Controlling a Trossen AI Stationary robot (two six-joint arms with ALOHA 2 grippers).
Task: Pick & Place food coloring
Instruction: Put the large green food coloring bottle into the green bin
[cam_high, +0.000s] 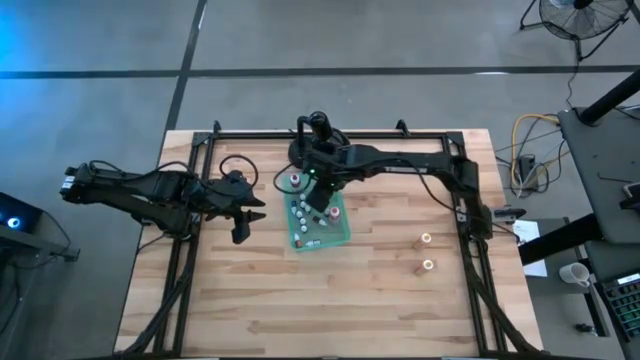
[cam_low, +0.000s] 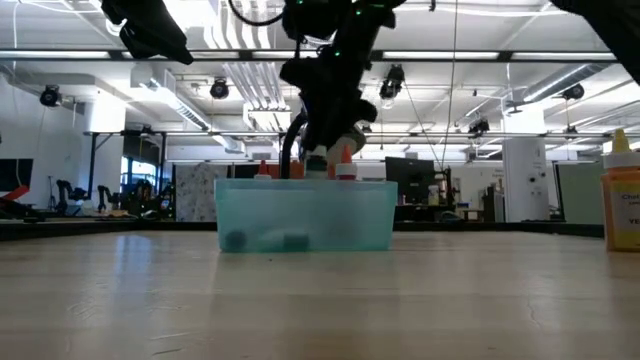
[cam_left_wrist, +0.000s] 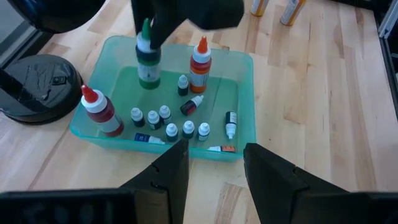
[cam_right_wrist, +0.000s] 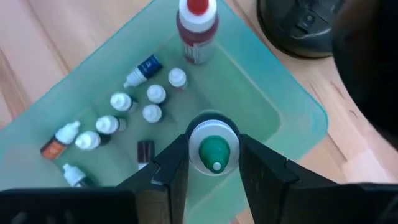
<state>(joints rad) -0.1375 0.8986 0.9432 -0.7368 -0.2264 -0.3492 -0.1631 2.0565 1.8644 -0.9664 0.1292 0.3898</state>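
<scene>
At left, we hold the left gripper (cam_high: 243, 222) open and empty just beside the tray (cam_high: 342, 236), clear of the work. At centre, the right gripper (cam_right_wrist: 213, 163) clamps a green-capped food coloring bottle (cam_left_wrist: 148, 62) upright over the tray, where the other bottles stand or lie, presumably for lowering.

Wood-plank table (cam_high: 380, 300) on grey concrete floor (cam_high: 300, 40) crossed by dark seam lines. Fan (cam_high: 580, 20) at far corner; yellow cable coil (cam_high: 530, 130) beside table. Low view: open industrial hall, white ceiling ducts (cam_low: 240, 80), strip lights, white column (cam_low: 520, 185).
</scene>
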